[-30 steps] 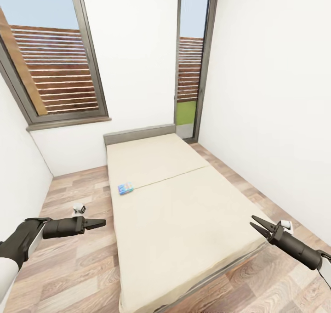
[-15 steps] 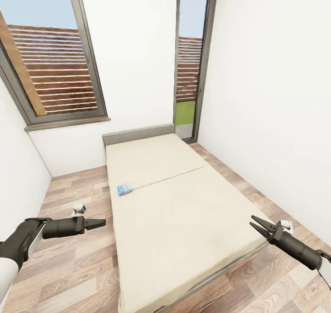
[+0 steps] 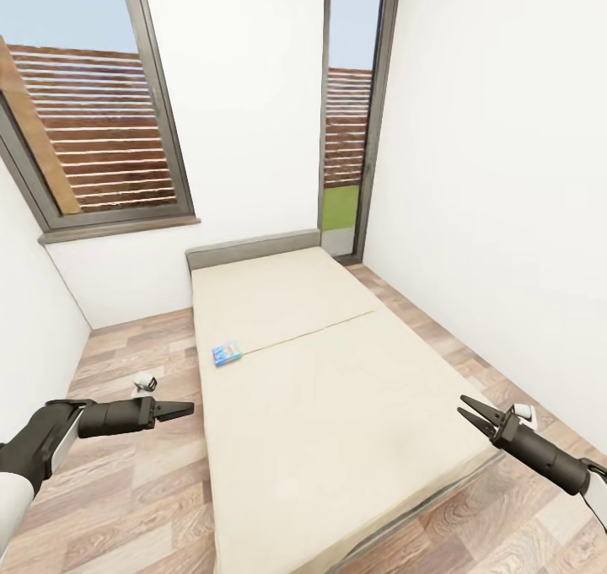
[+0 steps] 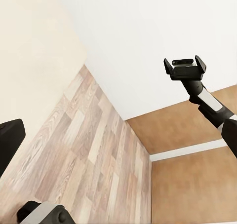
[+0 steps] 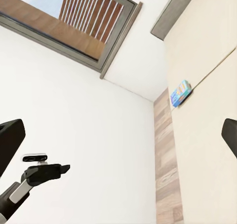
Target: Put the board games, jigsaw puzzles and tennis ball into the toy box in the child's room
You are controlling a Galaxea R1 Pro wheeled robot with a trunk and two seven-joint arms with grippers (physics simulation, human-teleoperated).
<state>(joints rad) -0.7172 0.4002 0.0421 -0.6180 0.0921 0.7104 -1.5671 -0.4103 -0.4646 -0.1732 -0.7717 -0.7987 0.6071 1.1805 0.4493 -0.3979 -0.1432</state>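
1. The bed (image 3: 337, 405) fills the centre of the head view, its beige mattress bare but for one toy.
2. A light blue board game (image 3: 227, 353) lies flat near the mattress's left edge, left of centre in the frame – it also shows in the right wrist view (image 5: 180, 93).
3. The left gripper (image 3: 181, 408) hangs at lower left over the wood floor (image 3: 126, 490); its fingers are spread wide apart, holding nothing.
4. The right gripper (image 3: 469, 414) sits at lower right by the bed's corner – jaws spread apart, empty.
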